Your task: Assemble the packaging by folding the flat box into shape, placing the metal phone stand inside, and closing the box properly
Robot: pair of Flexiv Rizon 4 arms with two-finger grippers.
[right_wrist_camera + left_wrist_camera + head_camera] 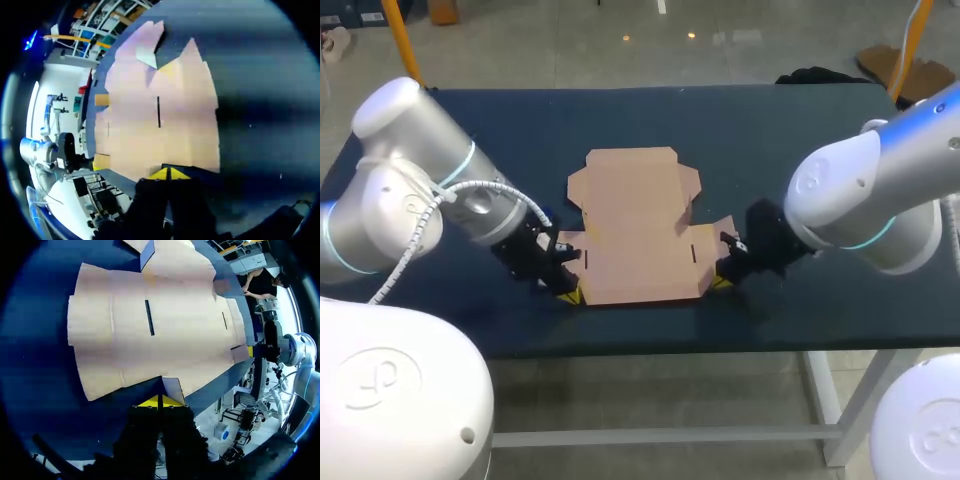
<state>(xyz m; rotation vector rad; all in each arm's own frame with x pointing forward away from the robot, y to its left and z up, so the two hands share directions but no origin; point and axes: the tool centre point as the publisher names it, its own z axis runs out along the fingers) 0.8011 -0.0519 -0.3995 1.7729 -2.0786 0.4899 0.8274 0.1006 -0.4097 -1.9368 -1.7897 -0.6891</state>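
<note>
1. Dark table (770, 130) carries the flat box (635, 230) at its middle, lying open and unfolded, creases and slots facing up
2. No metal phone stand shows in any view, so I can't say where it is
3. At the near left corner of the box sits the left gripper (566, 290), low on the table; the right gripper (722, 280) mirrors it at the near right corner
4. Left wrist view: its yellow tips (149, 403) are nearly together, right against a small corner tab (173, 389) of the card; can't tell if any card is pinched between them
5. Right wrist view: same picture, tips (159, 174) together at the near edge of the box, card spreading out ahead; most likely card between them here
6. Step in hand, my read: the first one, folding the box into shape; no wall is erected, so the task is barely begun
7. Next move likely needs both arms to lift the near edge or side panels along the creases evenly, else the card slides or skews on the table
8. If the tips on both sides already pinch the near edge of the card, no need for opening first
</note>
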